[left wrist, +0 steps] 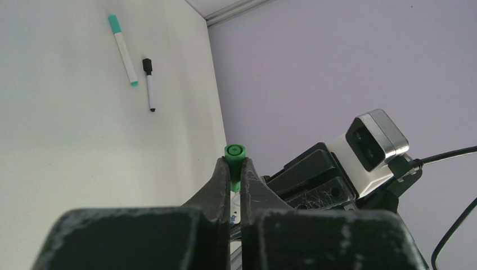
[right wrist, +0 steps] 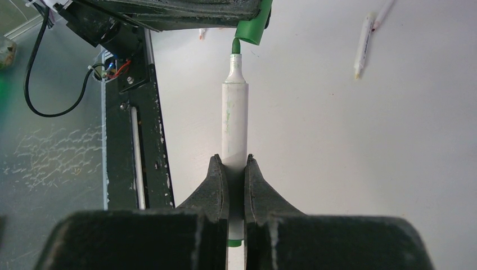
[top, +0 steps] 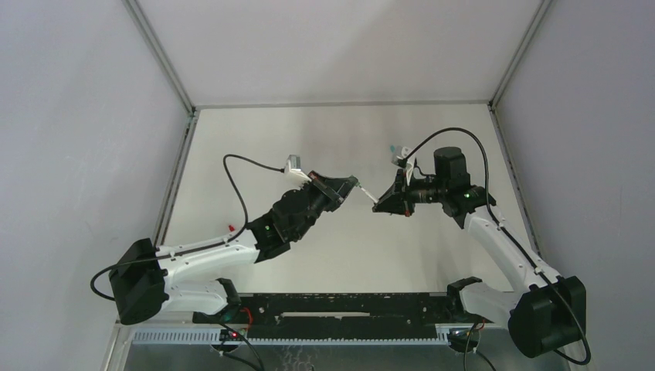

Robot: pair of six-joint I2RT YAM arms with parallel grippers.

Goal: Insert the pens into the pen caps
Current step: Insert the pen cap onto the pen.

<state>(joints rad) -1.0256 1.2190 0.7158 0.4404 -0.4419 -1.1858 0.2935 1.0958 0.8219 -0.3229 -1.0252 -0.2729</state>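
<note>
L gripper (left wrist: 235, 169) is clamping the green cap (left wrist: 235, 152); R gripper (right wrist: 236, 169) is gripping the pen (right wrist: 234, 112) by its barrel, its tip sitting right at the cap's mouth. Insertion step is beginning, I'd judge — next move is prob. calling for re-centring, then a straight axial push.

White tabletop (top: 340, 127) fills the middle of the top view. Pale lilac-grey enclosure walls surround it: left panel (top: 77, 116) at 9 o'clock, back panel (top: 340, 46) at 12, right panel (top: 595, 93) at 3. Aluminium struts (top: 158, 54) slant at 11 and 1. Soft, even light.
</note>
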